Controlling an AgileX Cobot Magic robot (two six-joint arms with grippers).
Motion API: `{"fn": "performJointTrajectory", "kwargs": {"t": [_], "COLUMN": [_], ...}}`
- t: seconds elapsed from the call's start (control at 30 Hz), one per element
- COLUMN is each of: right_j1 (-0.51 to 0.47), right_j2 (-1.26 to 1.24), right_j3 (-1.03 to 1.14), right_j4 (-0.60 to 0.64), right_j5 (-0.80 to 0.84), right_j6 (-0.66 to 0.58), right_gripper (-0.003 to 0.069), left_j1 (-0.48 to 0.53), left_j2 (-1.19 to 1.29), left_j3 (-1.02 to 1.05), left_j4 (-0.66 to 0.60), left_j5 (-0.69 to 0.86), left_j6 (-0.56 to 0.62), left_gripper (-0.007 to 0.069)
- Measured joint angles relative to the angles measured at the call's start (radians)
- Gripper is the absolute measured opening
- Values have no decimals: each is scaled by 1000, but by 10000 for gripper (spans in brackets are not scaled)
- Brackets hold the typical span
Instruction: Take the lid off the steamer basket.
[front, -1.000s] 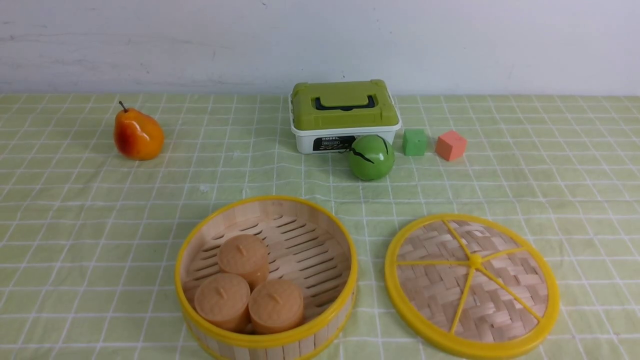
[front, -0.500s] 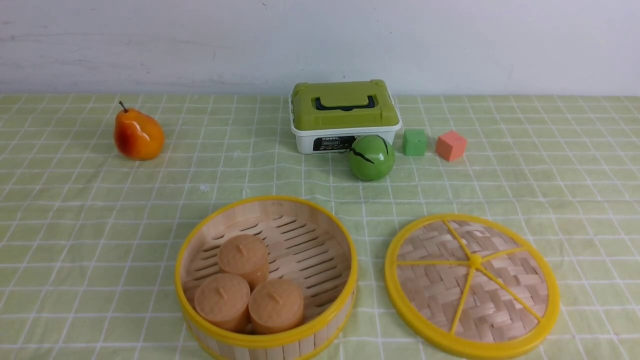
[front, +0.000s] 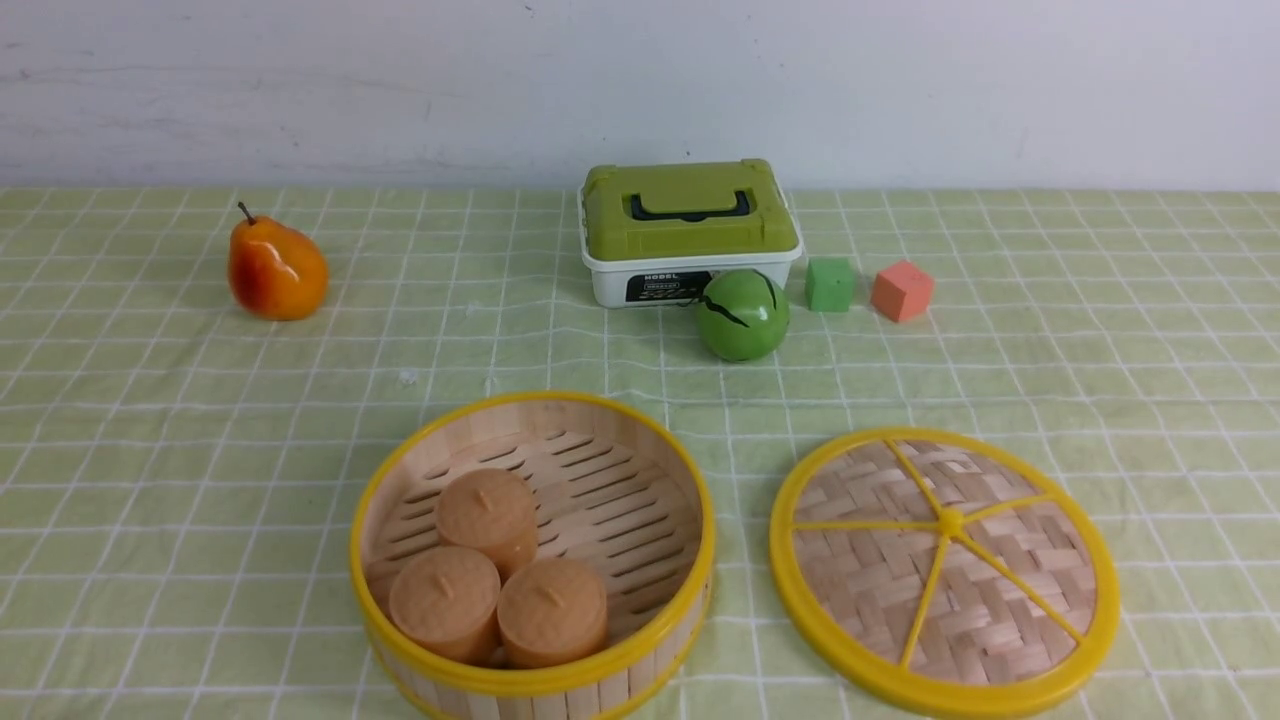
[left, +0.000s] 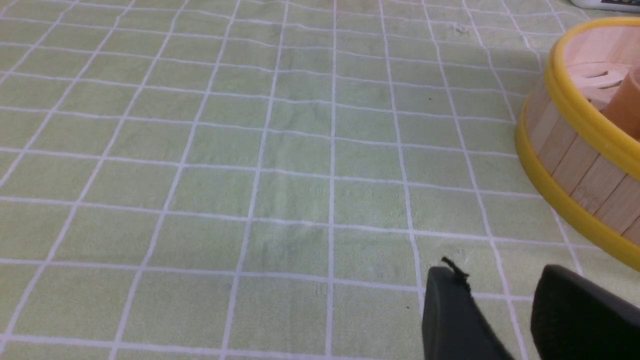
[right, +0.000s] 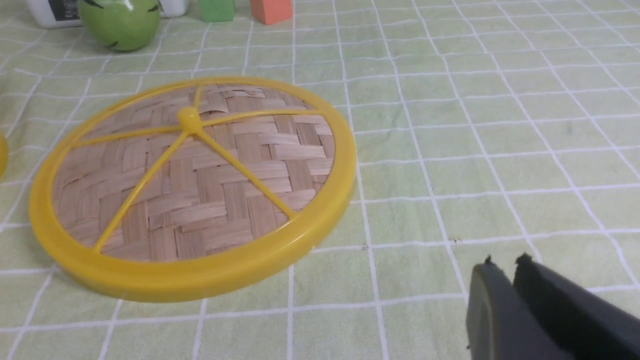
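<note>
Lid (front: 945, 570) lies flat on the checked cloth (front: 150, 420) at about 3 o'clock of the steamer basket (front: 533, 560), near it but with a strip of cloth between the two yellow rims, so by how things lie the task looks done. The basket stands uncovered, with three tan buns (front: 497, 580) bunched toward its 7 o'clock side on the slotted floor. As a judgement, the lid should be light and fairly stiff: thin woven bamboo held taut by a thick plastic rim and five spokes. The smooth rim looks slippery, and the weave would likely dent or split under a hard pinch. The best hold would be across the rim, near where a spoke meets it, or on the small centre knob (front: 949, 521), though the knob offers little to grip. The right gripper (right: 502, 262) hangs low over bare cloth beside the lid, apart from it, its two dark fingers pressed together on nothing. The left gripper (left: 495, 272) sits near the basket's outer wall without touching it, its fingers parted with cloth showing between them, holding nothing. Neither arm shows in the front view.
</note>
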Motion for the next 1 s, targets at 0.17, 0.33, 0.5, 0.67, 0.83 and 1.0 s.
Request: {"fn": "performJointTrajectory", "kwargs": {"t": [0.17, 0.33, 0.5, 0.67, 0.83, 1.0], "right_j1": [0, 0, 0, 0, 0, 0], "right_j2": [0, 0, 0, 0, 0, 0], "right_j3": [0, 0, 0, 0, 0, 0], "right_j4": [1, 1, 1, 1, 1, 1], "right_j5": [0, 0, 0, 0, 0, 1], "right_j6": [0, 0, 0, 0, 0, 0], "right_gripper": [49, 55, 61, 67, 74, 80], "left_j1": [0, 0, 0, 0, 0, 0], "left_j2": [0, 0, 0, 0, 0, 0], "left_j3": [0, 0, 0, 0, 0, 0], "left_j4": [0, 0, 0, 0, 0, 0], "left_j5": [0, 0, 0, 0, 0, 0], "left_j6": [0, 0, 0, 0, 0, 0], "left_gripper": [239, 239, 239, 239, 239, 239]}}
